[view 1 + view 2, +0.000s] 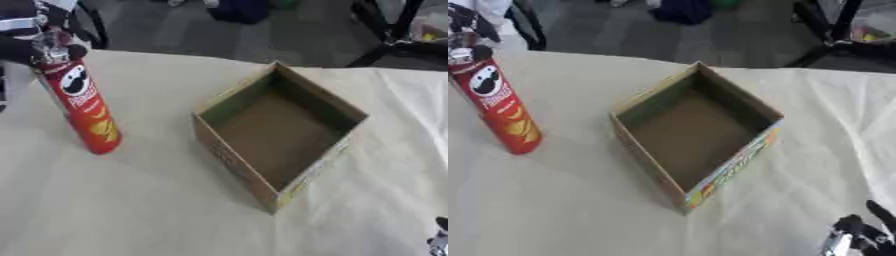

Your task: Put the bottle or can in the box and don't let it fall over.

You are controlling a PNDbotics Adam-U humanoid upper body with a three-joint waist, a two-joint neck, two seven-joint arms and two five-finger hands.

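Note:
A tall red crisp can [83,105] with a yellow lower part stands on the cloth-covered table [131,210] at the left, its base down and its top leaning a little to the left in the picture. My left hand [31,45] comes in from the upper left corner, its fingers curled round the can's top end. An open cardboard box [732,167] sits in the middle of the table, turned corner-on, with nothing inside; it is to the right of the can and apart from it. My right hand [855,237] shows in the lower right corner, fingers up and relaxed, holding nothing.
The table's far edge runs across the top behind the can and box. Beyond it stand black stand legs [394,35] at the back right and a dark blue thing [238,10] on the floor. Bare cloth lies in front of the box.

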